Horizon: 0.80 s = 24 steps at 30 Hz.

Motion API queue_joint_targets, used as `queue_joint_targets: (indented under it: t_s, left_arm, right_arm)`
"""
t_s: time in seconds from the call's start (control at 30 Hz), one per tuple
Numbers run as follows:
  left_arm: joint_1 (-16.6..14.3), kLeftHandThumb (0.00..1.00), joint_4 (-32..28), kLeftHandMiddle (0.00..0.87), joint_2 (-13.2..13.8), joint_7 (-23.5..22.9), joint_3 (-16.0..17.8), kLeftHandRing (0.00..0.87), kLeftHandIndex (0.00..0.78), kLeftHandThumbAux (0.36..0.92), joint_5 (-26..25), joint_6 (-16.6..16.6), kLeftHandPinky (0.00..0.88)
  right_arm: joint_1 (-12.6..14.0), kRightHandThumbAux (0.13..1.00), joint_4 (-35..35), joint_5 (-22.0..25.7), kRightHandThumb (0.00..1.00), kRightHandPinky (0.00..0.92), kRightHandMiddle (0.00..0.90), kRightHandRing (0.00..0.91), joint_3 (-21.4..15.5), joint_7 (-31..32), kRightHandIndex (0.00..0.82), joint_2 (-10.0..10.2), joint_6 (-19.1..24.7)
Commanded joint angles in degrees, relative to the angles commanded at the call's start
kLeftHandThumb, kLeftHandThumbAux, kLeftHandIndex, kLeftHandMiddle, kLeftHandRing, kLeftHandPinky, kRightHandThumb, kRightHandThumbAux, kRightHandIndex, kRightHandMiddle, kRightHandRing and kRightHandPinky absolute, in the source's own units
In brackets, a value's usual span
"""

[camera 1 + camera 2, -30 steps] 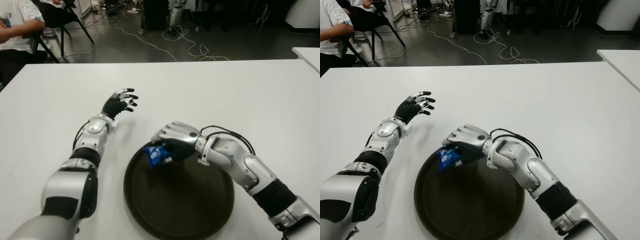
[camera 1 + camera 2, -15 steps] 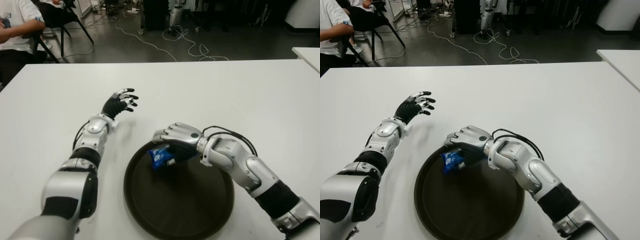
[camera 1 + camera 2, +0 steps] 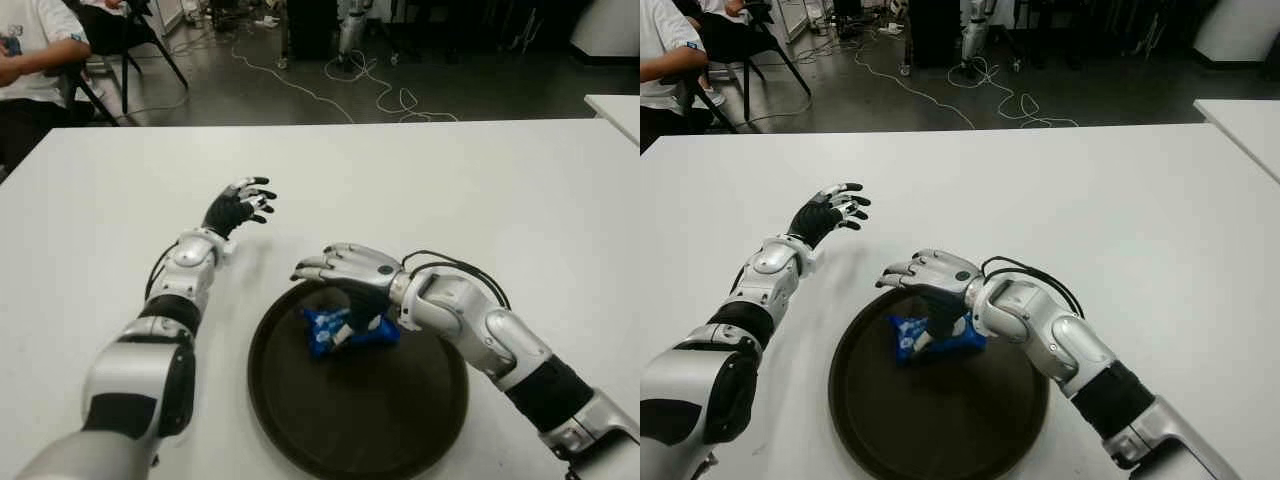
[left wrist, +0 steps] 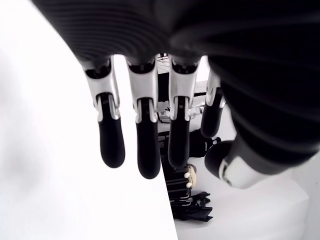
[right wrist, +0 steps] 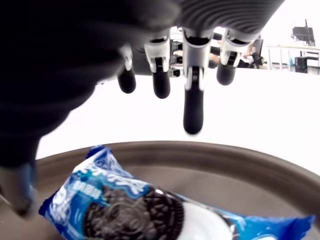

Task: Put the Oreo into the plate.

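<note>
A blue Oreo packet [image 3: 345, 331] lies flat inside the dark round plate [image 3: 360, 430], near its far rim. In the right wrist view the Oreo packet [image 5: 150, 212] shows its cookie picture on the plate's floor [image 5: 260, 180]. My right hand [image 3: 335, 275] hovers just above the packet with its fingers [image 5: 193, 107] spread and nothing held. My left hand [image 3: 240, 205] shows over the white table [image 3: 450, 190] to the far left of the plate, its fingers [image 4: 142, 145] extended and holding nothing.
A person sits on a chair [image 3: 100, 60] beyond the table's far left corner. Cables [image 3: 380, 95] trail over the dark floor behind the table. A second white table's corner [image 3: 615, 105] shows at the far right.
My right hand's fingers have spread and let go of the Oreo packet, which dropped onto the plate and lies flat. The left arm has not moved.
</note>
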Motion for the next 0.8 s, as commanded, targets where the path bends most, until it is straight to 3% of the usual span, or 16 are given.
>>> queue_joint_targets:
  t_s: [0.6, 0.8]
  left_arm:
    - [0.05, 0.546, 0.19, 0.348, -0.07, 0.21, 0.15, 0.393, 0.239, 0.636, 0.04, -0.48, 0.427]
    - [0.05, 0.542, 0.24, 0.35, -0.09, 0.58, -0.11, 0.394, 0.241, 0.638, 0.37, -0.7, 0.431]
  right_arm:
    - [-0.33, 0.633, -0.72, -0.79, 0.0, 0.0, 0.0, 0.0, -0.42, -0.23, 0.0, -0.81, 0.29]
    - [-0.47, 0.658, -1.74, 2.54, 0.0, 0.0, 0.0, 0.0, -2.41, 1.34, 0.0, -1.85, -0.42]
